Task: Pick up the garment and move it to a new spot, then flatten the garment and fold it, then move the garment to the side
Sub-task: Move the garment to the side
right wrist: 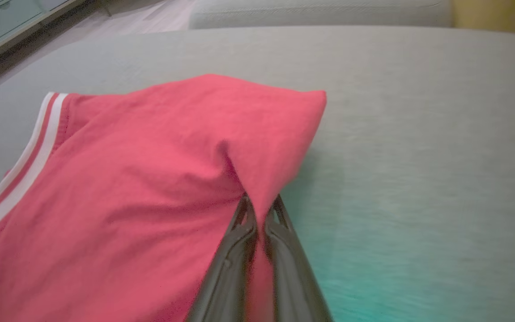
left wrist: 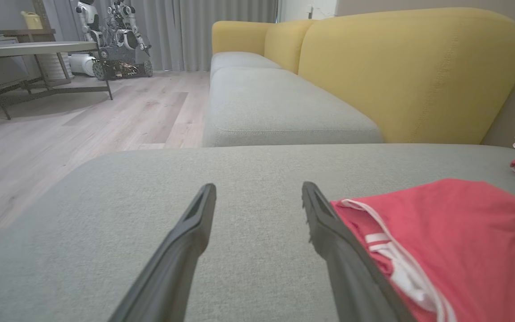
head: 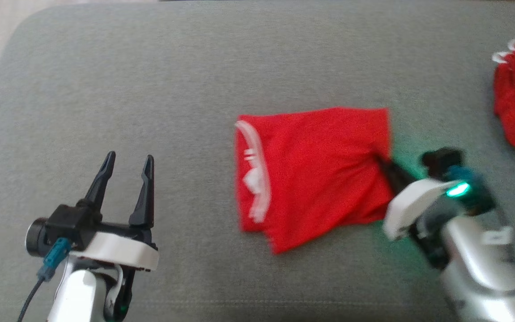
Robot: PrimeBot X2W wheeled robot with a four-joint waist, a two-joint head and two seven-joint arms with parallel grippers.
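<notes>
1. A yellow sofa back [left wrist: 409,76] curves through the room.
2. Grey seat cushions [left wrist: 279,107] lie directly below the sofa back, along its length.
3. Pale wood floor [left wrist: 82,129] spreads out in front of the sofa.
4. A flat-topped table [left wrist: 33,47] on thin dark legs stands across that floor, well apart from the sofa.
5. Grey curtains [left wrist: 221,31] hang beyond the sofa's far end.
</notes>
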